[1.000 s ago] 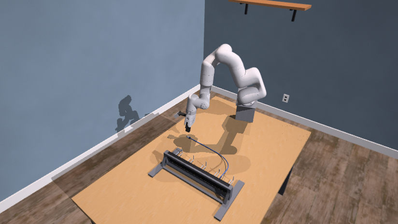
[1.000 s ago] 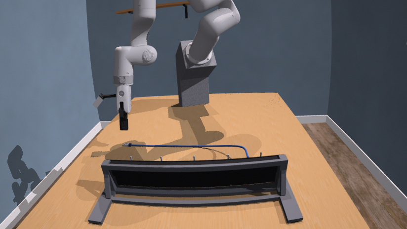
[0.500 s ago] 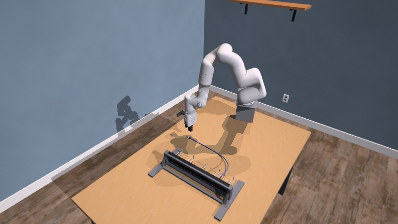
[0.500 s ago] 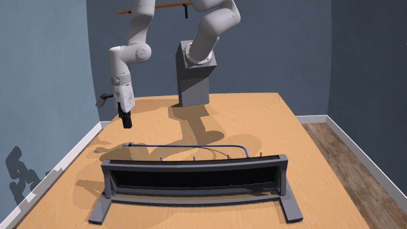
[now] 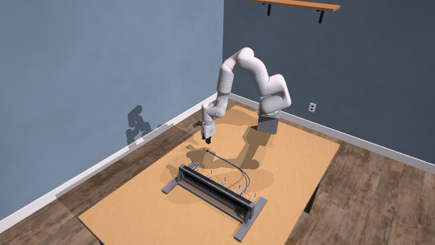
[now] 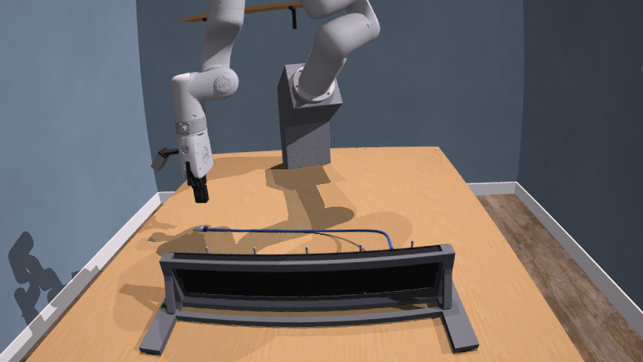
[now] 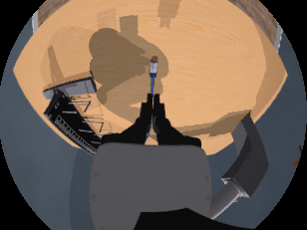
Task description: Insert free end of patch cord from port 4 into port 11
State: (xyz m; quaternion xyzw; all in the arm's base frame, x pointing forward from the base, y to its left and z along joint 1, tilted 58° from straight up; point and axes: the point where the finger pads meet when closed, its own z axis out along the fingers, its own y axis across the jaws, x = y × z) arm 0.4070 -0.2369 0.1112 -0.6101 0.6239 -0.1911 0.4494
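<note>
The grey patch rack (image 5: 213,190) (image 6: 306,260) (image 7: 69,118) stands on the table, with its port side turned toward the arm's base. A blue patch cord (image 5: 232,164) (image 6: 292,231) (image 7: 153,85) runs from one end of the rack across the table. Its free plug (image 5: 205,149) (image 6: 197,228) (image 7: 154,62) lies flat on the table behind the rack's other end. My gripper (image 5: 207,142) (image 6: 200,200) (image 7: 153,101) is shut and empty. It points down and hangs a little above the free plug, apart from it. The port numbers are not readable.
The arm's grey pedestal (image 5: 267,123) (image 6: 306,130) stands at the far side of the wooden table (image 5: 304,158) (image 6: 404,189). The table's edge toward the wall runs close by the plug. A small grey block juts out from my wrist (image 6: 162,157).
</note>
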